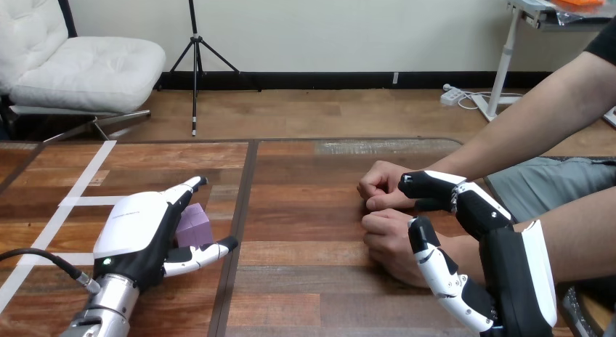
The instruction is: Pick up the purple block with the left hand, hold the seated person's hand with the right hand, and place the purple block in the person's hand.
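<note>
Step in hand: pickup. My left hand [138,235], spread wide, straddles the purple block [195,226]; I judge closing is next. My right hand [516,271] hovers well above the person's hands, not gripping them.

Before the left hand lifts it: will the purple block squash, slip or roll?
The purple block probably stays stiff: its edges look crisp. Likely light, being small beside the left hand. Its flat faces suggest it won't roll, and the fingers should get decent purchase on them.
</note>
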